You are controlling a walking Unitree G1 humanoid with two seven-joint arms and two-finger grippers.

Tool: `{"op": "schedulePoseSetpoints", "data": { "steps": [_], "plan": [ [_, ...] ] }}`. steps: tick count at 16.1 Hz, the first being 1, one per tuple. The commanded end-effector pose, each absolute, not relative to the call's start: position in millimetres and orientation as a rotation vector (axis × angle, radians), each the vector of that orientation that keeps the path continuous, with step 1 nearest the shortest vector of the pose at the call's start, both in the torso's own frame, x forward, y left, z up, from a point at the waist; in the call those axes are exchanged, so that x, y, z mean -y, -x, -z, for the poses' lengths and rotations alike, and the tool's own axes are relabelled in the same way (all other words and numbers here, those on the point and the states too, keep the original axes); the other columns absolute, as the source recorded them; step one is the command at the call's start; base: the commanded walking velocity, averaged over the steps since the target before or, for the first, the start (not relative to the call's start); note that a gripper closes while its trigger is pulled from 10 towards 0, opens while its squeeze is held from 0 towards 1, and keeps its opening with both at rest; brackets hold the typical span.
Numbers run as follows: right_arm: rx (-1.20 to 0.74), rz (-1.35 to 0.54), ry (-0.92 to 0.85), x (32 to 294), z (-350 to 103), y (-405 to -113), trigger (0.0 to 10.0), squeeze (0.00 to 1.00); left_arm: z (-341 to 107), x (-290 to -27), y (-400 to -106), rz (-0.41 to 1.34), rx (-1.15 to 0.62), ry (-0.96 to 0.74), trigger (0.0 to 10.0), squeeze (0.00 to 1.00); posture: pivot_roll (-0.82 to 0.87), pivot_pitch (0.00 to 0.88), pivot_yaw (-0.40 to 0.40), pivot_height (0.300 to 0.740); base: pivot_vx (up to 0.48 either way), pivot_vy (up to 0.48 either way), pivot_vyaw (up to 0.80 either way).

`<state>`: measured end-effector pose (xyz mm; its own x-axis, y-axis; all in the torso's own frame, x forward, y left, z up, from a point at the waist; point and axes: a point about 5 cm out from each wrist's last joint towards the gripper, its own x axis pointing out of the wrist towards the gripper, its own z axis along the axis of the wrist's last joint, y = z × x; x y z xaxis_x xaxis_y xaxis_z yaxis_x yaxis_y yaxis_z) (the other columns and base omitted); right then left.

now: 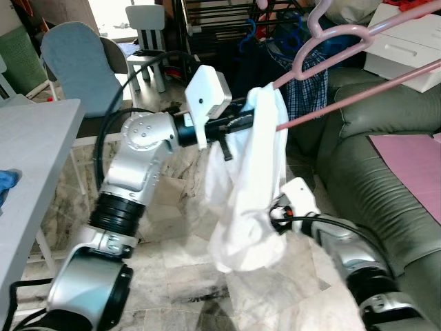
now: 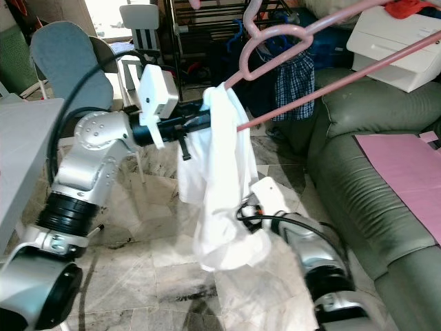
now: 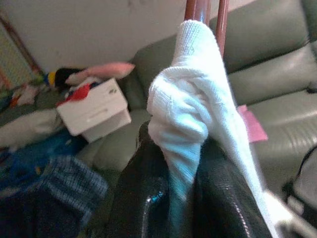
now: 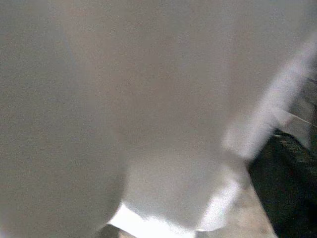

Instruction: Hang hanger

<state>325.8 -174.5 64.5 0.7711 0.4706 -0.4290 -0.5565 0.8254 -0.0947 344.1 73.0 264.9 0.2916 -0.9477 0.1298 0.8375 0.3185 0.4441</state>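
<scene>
A pink hanger slants up toward the top right, in front of the sofa. A white garment is draped over its lower end and hangs down in a loose bundle. My left gripper, arm raised across the middle, is shut on the top of the garment where it wraps the hanger's end. In the left wrist view both black fingers pinch the white knit cloth just below the pink rods. My right gripper sits low against the garment's bottom; white cloth covers its wrist view.
A green sofa runs along the right with a pink cloth and a white box on it. A grey table stands at left, a blue chair behind it. A dark rack with a plaid garment stands at the back.
</scene>
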Motion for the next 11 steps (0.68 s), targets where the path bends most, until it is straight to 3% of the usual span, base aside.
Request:
{"op": "schedulePoseSetpoints", "data": {
  "steps": [1, 4, 6, 7, 11],
  "plan": [
    [-0.426, -0.518, 0.214, 187, -62, -323, 0.0, 0.00, -279, -84, -348, 1.159, 0.456, -0.338, 0.0, 0.00, -0.16, 0.000, 0.036, 0.740, 0.000, 0.000, 0.00],
    [-0.424, -0.414, 0.201, 222, -66, -319, 0.0, 0.00, -271, -105, -358, 1.070, 0.394, -0.336, 0.0, 0.00, -0.17, 0.000, 0.033, 0.740, 0.000, 0.000, 0.00],
    [-0.357, -0.293, 0.222, 258, -89, -324, 0.0, 0.00, -254, -129, -367, 0.991, 0.306, -0.426, 0.0, 0.00, -0.19, 0.000, 0.031, 0.740, 0.000, 0.000, 0.00],
    [-0.277, -0.190, 0.227, 277, -113, -333, 0.0, 0.00, -248, -141, -372, 0.940, 0.272, -0.395, 0.0, 0.00, -0.20, 0.000, 0.029, 0.740, 0.000, 0.000, 0.00],
    [-0.028, 0.059, 0.200, 304, -184, -353, 0.0, 0.00, -215, -157, -374, 0.868, 0.176, -0.352, 0.0, 0.00, -0.21, 0.000, 0.010, 0.740, 0.000, 0.000, 0.00]
  ]
}}
